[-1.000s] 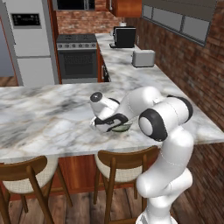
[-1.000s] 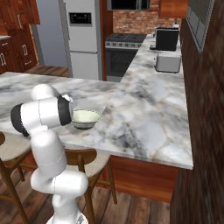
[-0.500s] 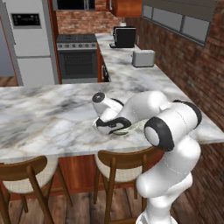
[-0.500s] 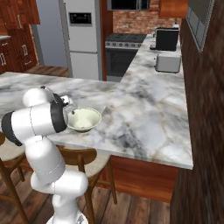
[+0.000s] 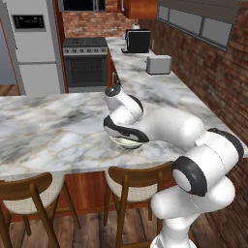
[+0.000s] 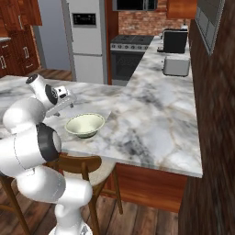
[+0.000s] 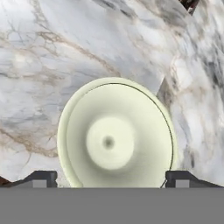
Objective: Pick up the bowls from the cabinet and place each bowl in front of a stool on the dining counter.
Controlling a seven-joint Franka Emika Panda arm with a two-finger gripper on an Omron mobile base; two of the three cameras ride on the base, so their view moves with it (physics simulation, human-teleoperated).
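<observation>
There's the bowl point(image 6: 85, 125), sitting upright on the dining counter point(image 6: 156, 124), left of centre in the right base view and close to the near edge. A stool point(image 6: 87, 172) stands just below it at the counter's front. Look along the hand: the gripper point(image 7: 111, 177) is spread wide, one fingertip point(image 7: 41, 178) low left, the other low right, and the bowl's rim sits between them, touching neither. From the left base view, the arm hides most of the bowl point(image 5: 123, 141) at mid-frame
</observation>
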